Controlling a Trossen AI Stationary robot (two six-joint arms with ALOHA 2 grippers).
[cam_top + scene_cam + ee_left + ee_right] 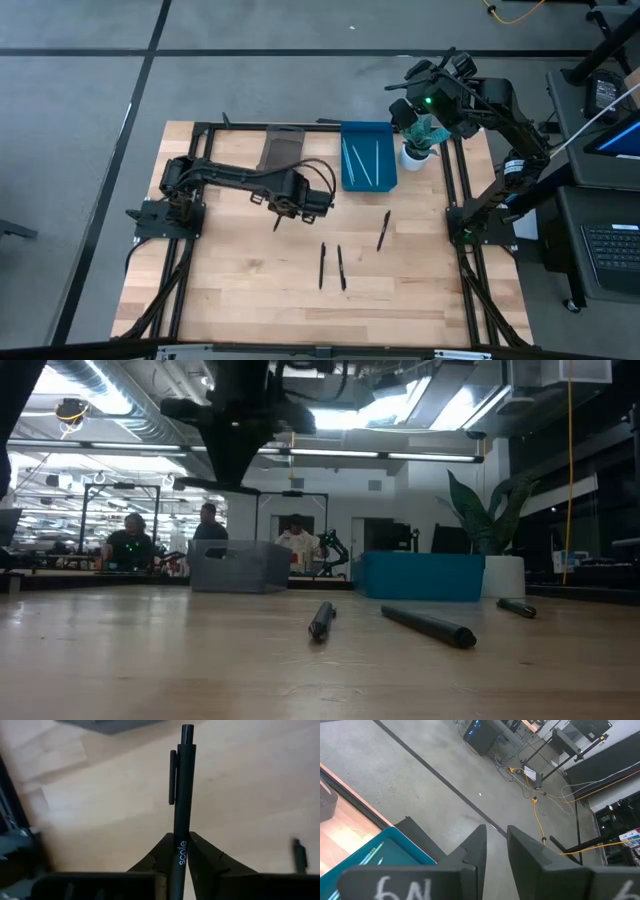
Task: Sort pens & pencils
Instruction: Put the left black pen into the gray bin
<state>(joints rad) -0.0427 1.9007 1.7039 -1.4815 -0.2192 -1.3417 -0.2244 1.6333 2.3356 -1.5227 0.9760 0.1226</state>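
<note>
My left gripper (283,210) hangs over the middle of the wooden table, shut on a black pen (184,785) printed "scale". Three more black pens (322,265) (341,267) (383,230) lie flat on the table nearer the front; one of them (299,856) also shows in the left wrist view. At the far edge, a blue tray (368,155) holds thin pencils and a grey tray (283,148) stands to its left. My right gripper (496,845) is raised above the table's far right corner, nearly shut, with nothing between its fingers. My left gripper pinches the pen's barrel at the white lettering (181,857) between its two fingers (205,852). The fingers point down from above and the pen lies across them. Its clip (172,777) and button end stick out beside the fingers, clear of the table.
A white pot with a green plant (418,150) stands right of the blue tray, under my right arm. Black frame rails (455,200) border the table at its left, right and far sides. People sit at benches in the room beyond (130,545).
</note>
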